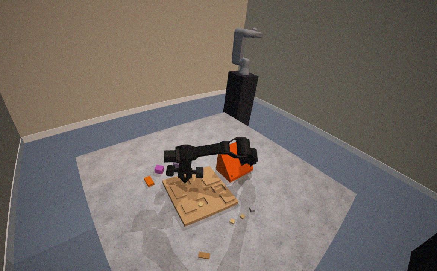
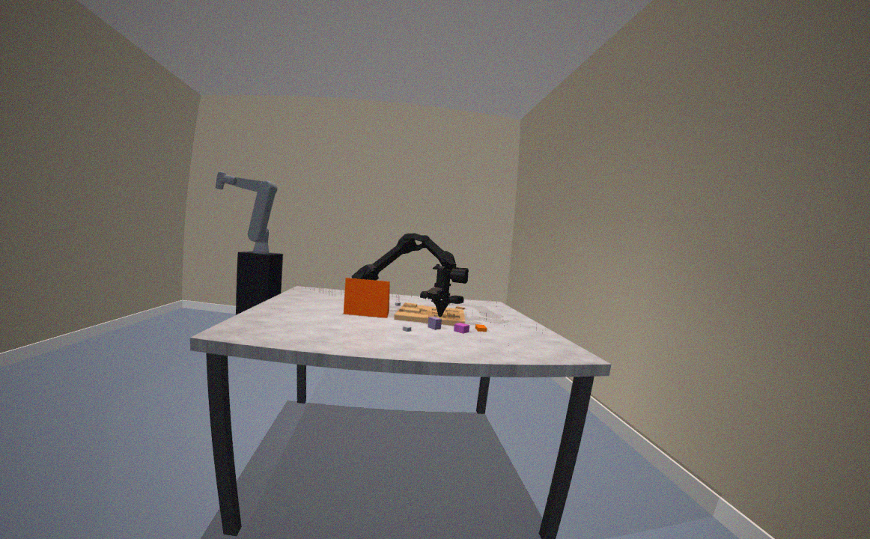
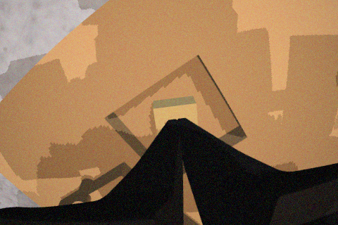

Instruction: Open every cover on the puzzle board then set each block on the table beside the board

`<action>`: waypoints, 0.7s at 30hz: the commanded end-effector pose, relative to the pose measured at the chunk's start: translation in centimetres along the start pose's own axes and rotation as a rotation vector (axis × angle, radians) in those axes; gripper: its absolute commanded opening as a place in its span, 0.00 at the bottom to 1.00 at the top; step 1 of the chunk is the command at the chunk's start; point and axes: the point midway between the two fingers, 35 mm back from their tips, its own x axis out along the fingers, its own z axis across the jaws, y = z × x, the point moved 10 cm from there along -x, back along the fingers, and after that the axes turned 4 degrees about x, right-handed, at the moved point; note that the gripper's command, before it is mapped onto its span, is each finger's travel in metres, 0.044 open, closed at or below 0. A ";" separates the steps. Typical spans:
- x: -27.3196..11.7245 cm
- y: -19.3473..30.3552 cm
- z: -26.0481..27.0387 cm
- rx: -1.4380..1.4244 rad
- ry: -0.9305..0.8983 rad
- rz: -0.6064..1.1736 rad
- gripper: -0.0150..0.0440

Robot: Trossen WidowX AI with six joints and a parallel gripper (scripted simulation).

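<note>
1. Fingertips of my black parallel-jaw gripper (image 1: pixel 184 182) (image 2: pixel 441 315) (image 3: pixel 177 119) pointed down, in the top view, over the far part of the square tan wooden puzzle board (image 1: pixel 196 217) (image 2: pixel 424 320) (image 3: pixel 211 24). A small pale-yellow block (image 1: pixel 200 204) lay in a nearer well; two little pale-yellow blocks (image 1: pixel 232 221) (image 1: pixel 242 216) rested on the grey mottled table (image 1: pixel 280 202) (image 2: pixel 358 348), apart from the board. I judged that the step was to lift the block under me, so I needed room to spread my fingers before reaching for it.

2. In the exterior view my wrist looked close to upright, which suited a straight descent. I could not tell whether my tips touched anything. The violet cube (image 2: pixel 434 323) and magenta block (image 2: pixel 461 327) sat just beside the board, so a sideways retreat called for height first.

3. In the wrist view my fingers were clenched together on nothing, their tips covering part of a pale-yellow square block (image 3: pixel 174 110) inside an uncovered square well (image 3: pixel 208 95). Pressing down shut could have jammed it. Better to rise slightly, part evenly, straddle its side faces, mind the slanted walls, squeeze gently and lift straight.
</note>
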 end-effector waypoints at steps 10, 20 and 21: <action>-0.6 0.0 0.0 -0.023 0.004 0.000 0.25; -1.0 0.0 0.0 -0.255 0.005 0.002 0.48; -1.1 0.0 0.0 -0.283 0.005 0.002 0.50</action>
